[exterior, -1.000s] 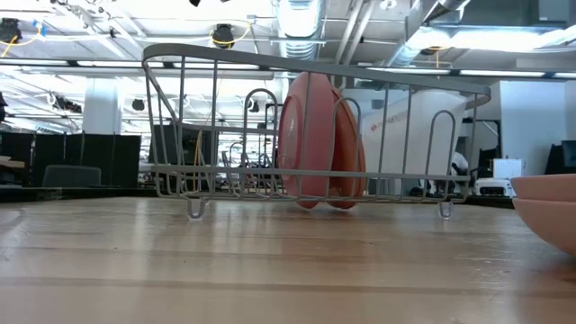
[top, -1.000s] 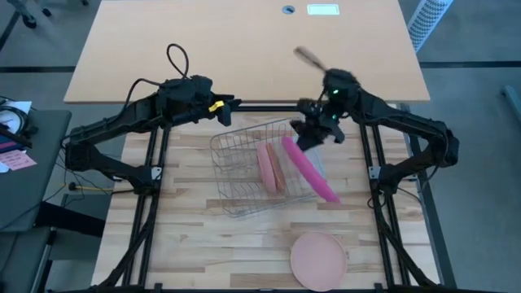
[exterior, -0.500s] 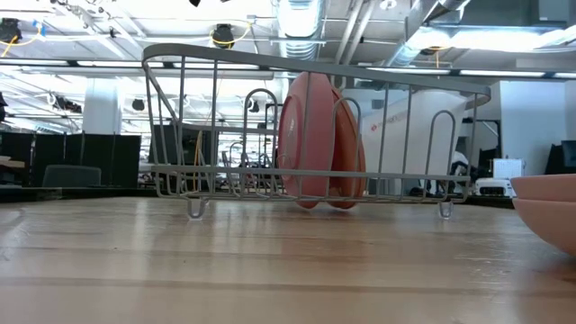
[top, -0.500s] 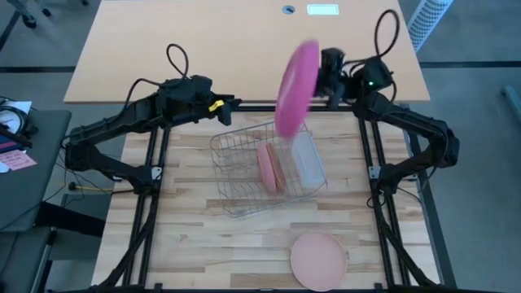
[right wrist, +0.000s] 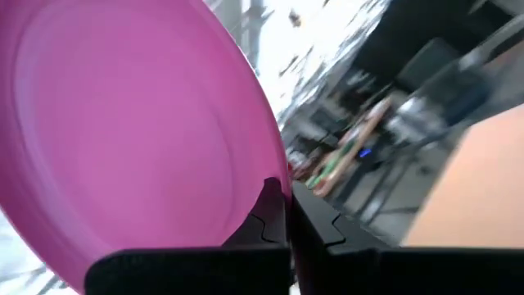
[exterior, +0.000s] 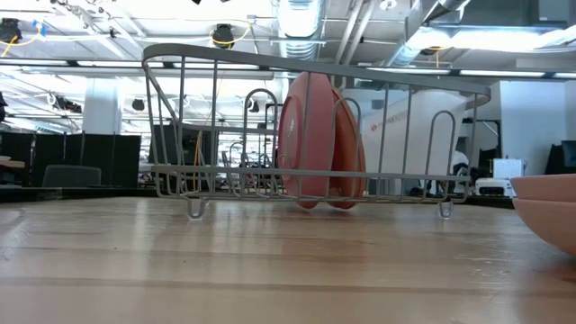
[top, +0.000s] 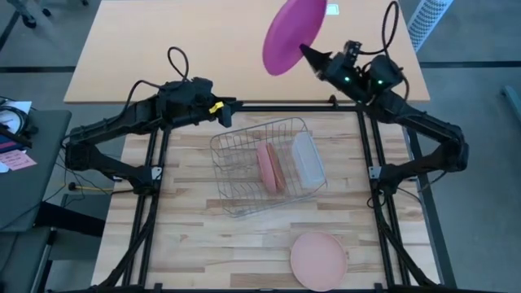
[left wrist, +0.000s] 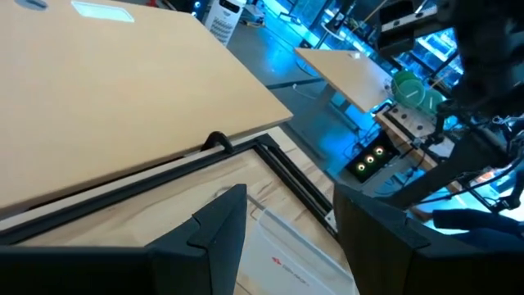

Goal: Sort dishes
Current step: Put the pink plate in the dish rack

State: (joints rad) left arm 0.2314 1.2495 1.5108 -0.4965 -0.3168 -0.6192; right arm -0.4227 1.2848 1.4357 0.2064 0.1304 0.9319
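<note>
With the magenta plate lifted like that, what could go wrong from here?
The right tool pinches the magenta plate only at its rim, high above the far desk; it might slip or swing loose. Returning it to the wire rack, it could knock the two standing plates or the translucent tub.

Bright, even overhead light; background blurred in right wrist view.

Magenta plate [top: 292, 33] held aloft by rim, tilted. Two salmon plates [top: 269, 168] upright on edge, side by side. Pale pink plate [top: 319, 260] flat at bench's near edge.
</note>
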